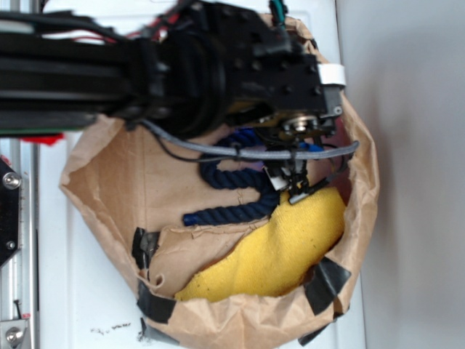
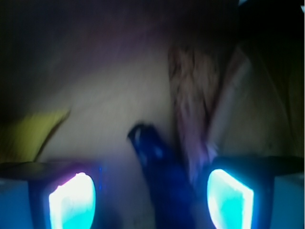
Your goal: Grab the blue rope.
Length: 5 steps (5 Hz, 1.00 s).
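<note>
**Jaws straddle the rope, not yet closed**

The rope (image 1: 236,182) lies S-curved on the floor of a taped paper bag (image 1: 109,174), just beside the yellow cloth (image 1: 283,247). The gripper (image 1: 294,182) hangs low over it. In the wrist view the jaws stand wide apart with the rope (image 2: 159,171) between them, holding nothing, seemingly lined up to close.

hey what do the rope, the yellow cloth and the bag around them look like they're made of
Rope: twisted strands, probably synthetic or cotton fibre, matte navy. Yellow cloth: soft, fuzzy surface, looks like fleece or microfibre. Bag: crinkled brown paper, matte, patched with black tape.
</note>
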### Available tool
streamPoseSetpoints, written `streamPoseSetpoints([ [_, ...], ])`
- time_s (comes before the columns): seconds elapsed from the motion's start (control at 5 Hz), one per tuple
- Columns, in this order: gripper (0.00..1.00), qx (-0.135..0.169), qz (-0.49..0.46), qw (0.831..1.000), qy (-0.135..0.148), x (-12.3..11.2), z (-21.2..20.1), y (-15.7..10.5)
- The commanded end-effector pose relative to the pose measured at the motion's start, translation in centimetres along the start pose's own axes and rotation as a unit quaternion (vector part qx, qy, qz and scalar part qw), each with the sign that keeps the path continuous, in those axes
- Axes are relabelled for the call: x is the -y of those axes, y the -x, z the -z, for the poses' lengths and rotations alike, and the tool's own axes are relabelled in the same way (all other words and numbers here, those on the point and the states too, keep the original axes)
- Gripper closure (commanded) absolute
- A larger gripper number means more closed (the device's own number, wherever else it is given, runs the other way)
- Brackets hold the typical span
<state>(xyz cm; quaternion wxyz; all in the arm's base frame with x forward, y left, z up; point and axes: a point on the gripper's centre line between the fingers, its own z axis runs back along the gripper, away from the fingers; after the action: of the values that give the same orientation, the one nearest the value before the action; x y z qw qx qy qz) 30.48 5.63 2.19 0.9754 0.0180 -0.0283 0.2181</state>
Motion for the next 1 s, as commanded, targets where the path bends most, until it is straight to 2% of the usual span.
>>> streamPoseSetpoints([
  [0.0, 0.0, 0.034, 0.0, 0.999, -0.004, 0.5, -0.3, -1.3],
  [0.2, 0.0, 0.046, 0.009, 0.999, -0.019, 0.8, 0.7, -1.0],
  [0.4, 0.0, 0.057, 0.017, 0.998, -0.021, 0.8, 0.8, -0.3],
  [0.6, 1.0, 0.058, 0.013, 0.998, -0.018, 0.6, 0.6, 0.1],
  [0.8, 1.0, 0.058, 0.01, 0.998, -0.011, 0.6, 0.3, -0.1],
])
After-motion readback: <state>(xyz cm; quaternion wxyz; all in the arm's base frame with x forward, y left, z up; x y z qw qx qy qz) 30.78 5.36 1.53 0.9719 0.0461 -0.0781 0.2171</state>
